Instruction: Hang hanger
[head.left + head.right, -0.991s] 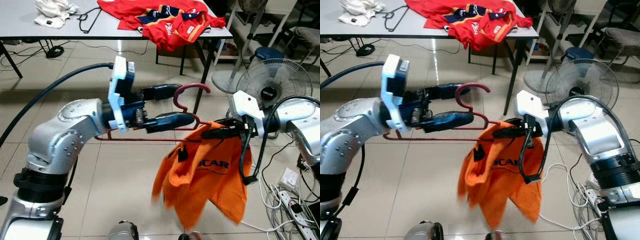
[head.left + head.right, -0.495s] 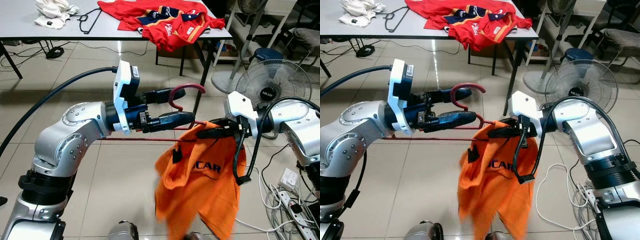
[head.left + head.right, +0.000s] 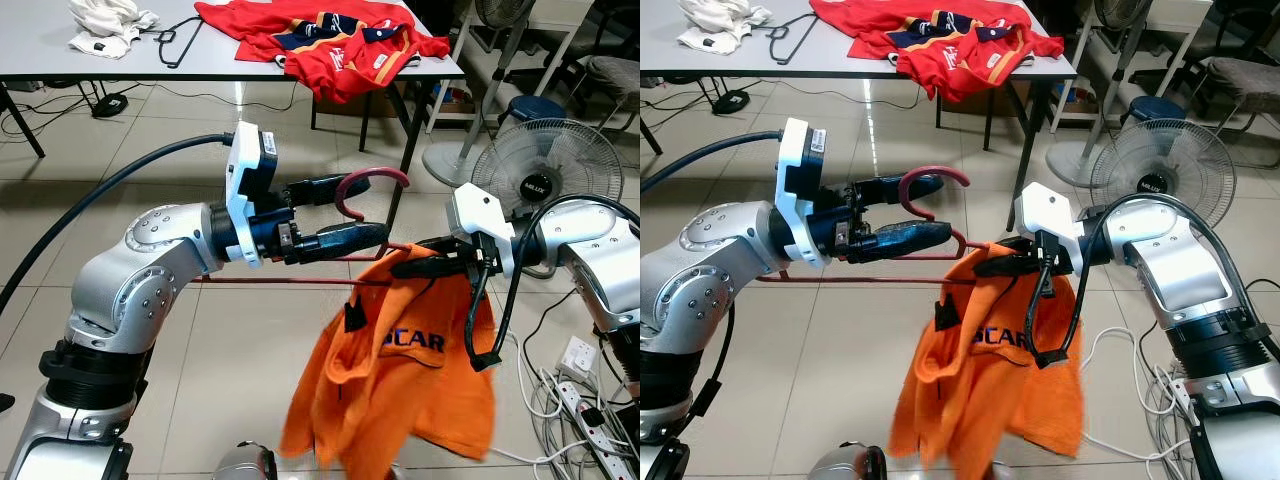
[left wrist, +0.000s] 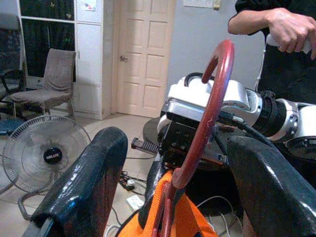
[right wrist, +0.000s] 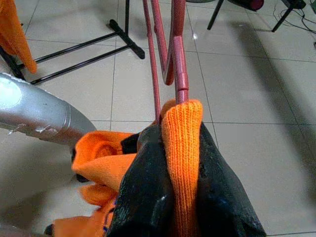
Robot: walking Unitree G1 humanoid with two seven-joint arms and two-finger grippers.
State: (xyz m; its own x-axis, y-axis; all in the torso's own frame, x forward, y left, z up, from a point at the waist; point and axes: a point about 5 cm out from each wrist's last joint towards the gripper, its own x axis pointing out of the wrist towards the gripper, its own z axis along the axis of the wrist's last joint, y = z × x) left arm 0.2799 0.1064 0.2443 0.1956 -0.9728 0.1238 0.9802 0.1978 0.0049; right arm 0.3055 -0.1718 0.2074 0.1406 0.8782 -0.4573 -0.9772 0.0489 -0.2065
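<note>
**Hanger and shirt held in mid-air, not yet hung**

Left eye view. Left tool (image 3: pixel 340 212) reaching forward at chest height, fingers set either side of the neck of the red hanger (image 3: pixel 372 181); hook upright above them, bar running back toward the arm. Right tool (image 3: pixel 425 268) meeting it from the other side, pinching the collar of the orange shirt (image 3: pixel 405 385), which droops toward the tiled floor (image 3: pixel 250 380). Behind, a desk (image 3: pixel 50 55) carrying a red jersey (image 3: pixel 330 40); beside it a standing fan (image 3: pixel 547 170).

Right eye view. Same arrangement; no rail visible near the hook.

Left wrist view. Hanger neck rising between the two black fingers (image 4: pixel 84 182), a gap showing on each side; whether gripped lower down, cannot tell. A person's hand (image 4: pixel 291 29) in the background.

Right wrist view. Fingers (image 5: pixel 148 192) clamped together on a ribbed orange collar fold, hanger wire just beyond.

Progress, as a judgement: shirt only partly seated on the hanger; dressing to finish, hanging still ahead.
</note>
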